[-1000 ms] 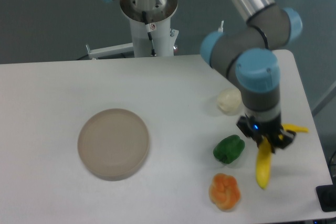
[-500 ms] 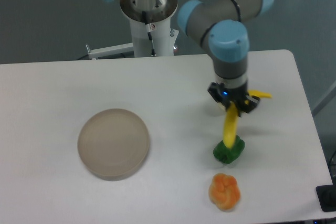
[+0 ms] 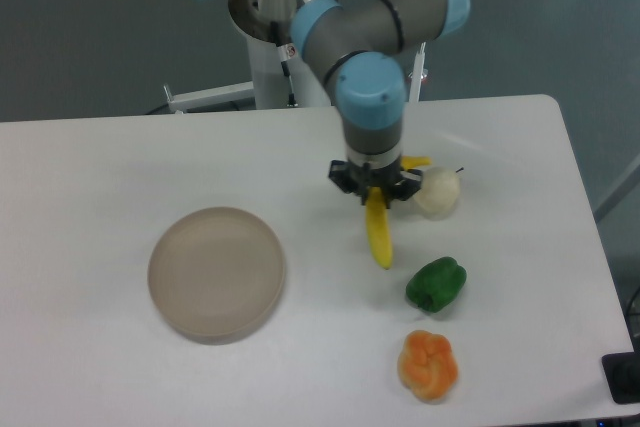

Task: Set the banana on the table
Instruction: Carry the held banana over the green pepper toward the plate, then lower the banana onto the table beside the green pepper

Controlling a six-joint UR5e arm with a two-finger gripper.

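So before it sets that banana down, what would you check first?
1. Claw shut on the banana: ok; the fruit hangs from it.
2. Bare table under the banana's tip: ok, as far as I can judge.
3. Clear of the plate: ok; it lies well off toward the other side.
4. Clear of the pepper: ok, but it is the closest thing along the banana's line.
5. Clear of the pale round item beside the claw: cannot tell; it sits very close.
6. Height of the banana above the table: cannot tell from this single view.
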